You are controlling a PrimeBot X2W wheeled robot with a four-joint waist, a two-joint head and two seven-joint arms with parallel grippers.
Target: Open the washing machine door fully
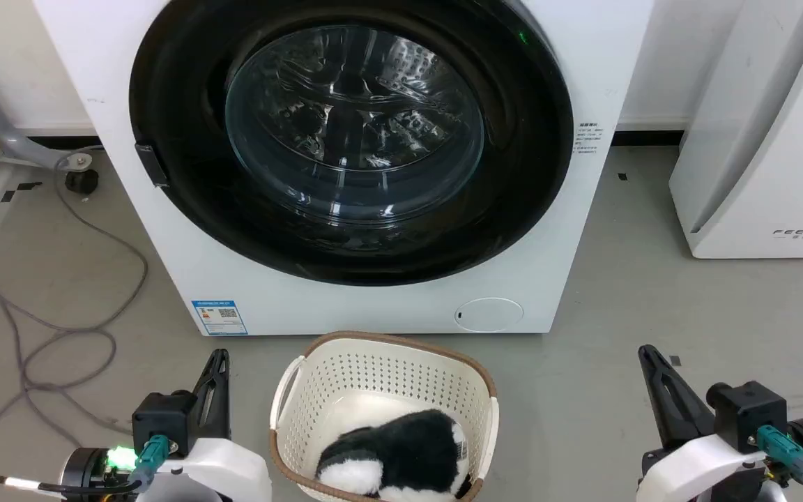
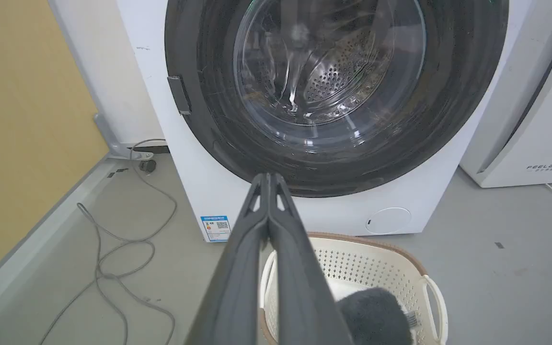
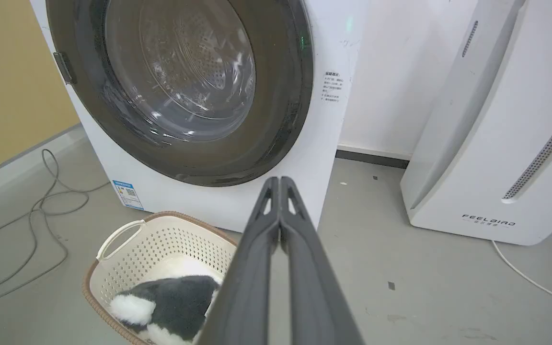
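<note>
- The washing machine [image 1: 346,307] stands on the grey floor straight ahead of the robot, its white front facing the head camera.
- The washing machine door [image 1: 353,125] lies shut, flat against that front; its glossy black rim takes up nearly the whole width, and the perforated steel drum shows through the clear glass bowl.
- A small dark catch [image 1: 150,164] sits on the door's left edge.
- A blue sticker [image 1: 219,317] is low on the machine's left, a round cap [image 1: 488,314] low on its right.
- The left gripper [image 1: 219,359] is low at the left, well short of the door, touching nothing; in its wrist view the 2 fingers are pressed together at the tips.
- The right gripper [image 1: 647,352] is low at the right, also clear of the machine, its 2 fingers likewise closed tip to tip on nothing.
- Between the grippers, just in front of the machine, stands a cream perforated basket [image 1: 401,339] with a black-and-white plush toy [image 1: 401,453] inside.
- A white FEELBIRD appliance [image 1: 757,139] stands to the right, apart from the machine.
- A grey cable [image 1: 60,335] loops over the floor at the left.
</note>
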